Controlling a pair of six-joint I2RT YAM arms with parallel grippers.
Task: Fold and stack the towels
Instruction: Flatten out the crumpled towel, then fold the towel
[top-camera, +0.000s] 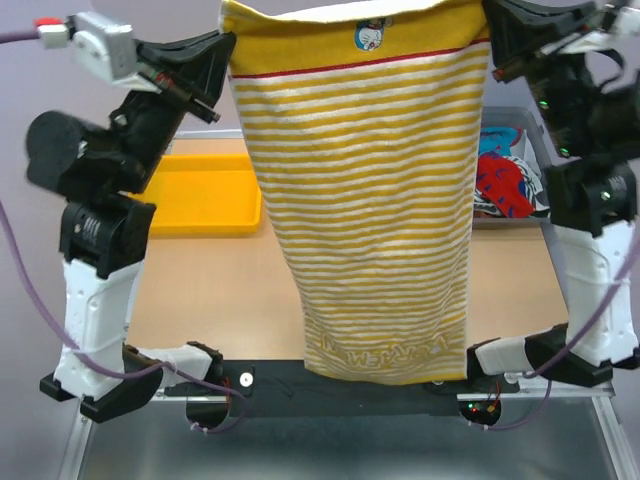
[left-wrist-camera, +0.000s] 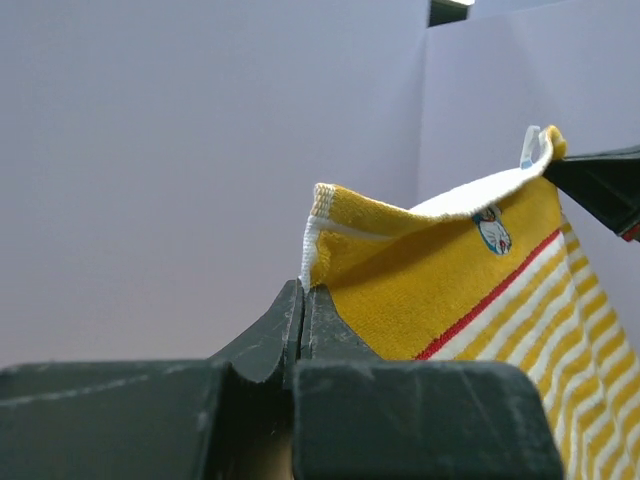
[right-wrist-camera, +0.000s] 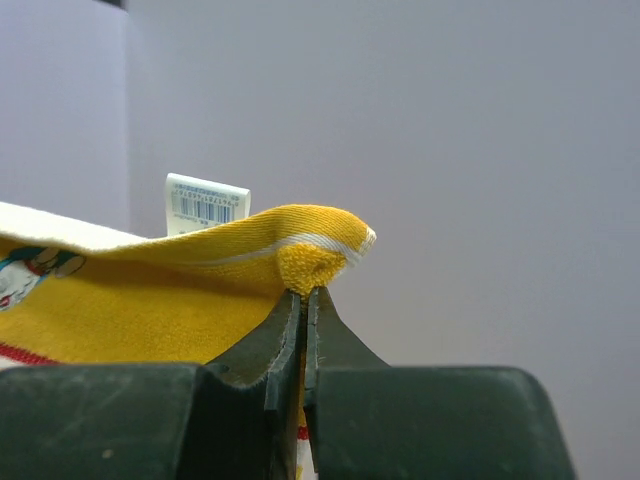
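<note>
A yellow-cream striped towel (top-camera: 370, 200) hangs full length between my two arms, high above the table, its lower hem near the front edge. My left gripper (left-wrist-camera: 303, 290) is shut on its upper left corner (left-wrist-camera: 318, 215). My right gripper (right-wrist-camera: 305, 293) is shut on the upper right corner (right-wrist-camera: 315, 262), where a white barcode label (right-wrist-camera: 206, 204) sticks up. In the top view the left gripper (top-camera: 222, 38) and the right gripper (top-camera: 490, 30) pinch the top corners. A red-blue patterned towel (top-camera: 508, 180) lies in a bin at the right, partly hidden.
A yellow tray (top-camera: 205, 195) lies on the wooden table (top-camera: 215, 300) at the left, behind the left arm. A grey bin (top-camera: 530, 125) stands at the right behind the right arm. The arm bases sit on a black rail (top-camera: 330, 395) at the near edge.
</note>
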